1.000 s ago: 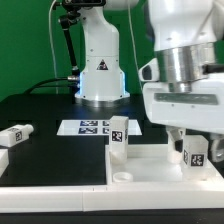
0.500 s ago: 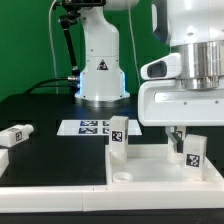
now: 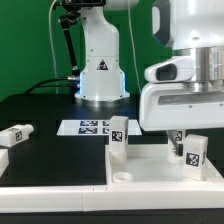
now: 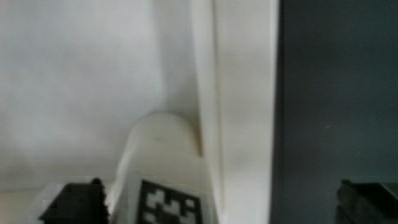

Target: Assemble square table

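The white square panel (image 3: 150, 168) lies flat at the front of the table. Two tagged white leg posts stand upright on it, one at its far left corner (image 3: 118, 134) and one at the exterior view's right (image 3: 195, 154). A third leg (image 3: 15, 134) lies loose at the exterior view's left. My gripper (image 3: 184, 140) is open and hovers just above and beside the right post. In the wrist view that post (image 4: 160, 185) sits between my spread fingertips (image 4: 79, 203), close to one of them, over the panel (image 4: 80, 80). My gripper (image 4: 226, 205) holds nothing.
The marker board (image 3: 88, 127) lies behind the panel, in front of the arm's base (image 3: 101, 75). A white border bar (image 3: 50, 192) runs along the front edge. Black table (image 4: 338, 100) shows beside the panel's rim.
My gripper has shifted toward the exterior view's right. The right leg post stays standing on the panel.
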`<action>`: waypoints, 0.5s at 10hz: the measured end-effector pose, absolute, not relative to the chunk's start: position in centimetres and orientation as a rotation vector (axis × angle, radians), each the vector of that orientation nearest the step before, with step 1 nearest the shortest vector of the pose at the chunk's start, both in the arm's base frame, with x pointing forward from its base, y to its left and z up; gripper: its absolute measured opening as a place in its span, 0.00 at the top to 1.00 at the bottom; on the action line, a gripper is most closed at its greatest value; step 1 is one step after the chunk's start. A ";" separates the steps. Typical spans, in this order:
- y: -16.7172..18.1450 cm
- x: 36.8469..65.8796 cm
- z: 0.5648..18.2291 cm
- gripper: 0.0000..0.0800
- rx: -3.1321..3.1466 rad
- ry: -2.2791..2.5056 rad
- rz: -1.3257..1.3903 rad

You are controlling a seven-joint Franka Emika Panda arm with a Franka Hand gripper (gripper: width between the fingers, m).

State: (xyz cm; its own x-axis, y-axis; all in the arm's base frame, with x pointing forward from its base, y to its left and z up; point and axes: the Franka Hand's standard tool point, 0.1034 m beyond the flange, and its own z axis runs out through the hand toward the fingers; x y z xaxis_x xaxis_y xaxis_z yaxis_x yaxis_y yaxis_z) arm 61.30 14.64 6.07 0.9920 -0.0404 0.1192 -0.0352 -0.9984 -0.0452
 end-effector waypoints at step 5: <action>12.2 63.2 6.9 0.19 -3.100 0.050 -0.130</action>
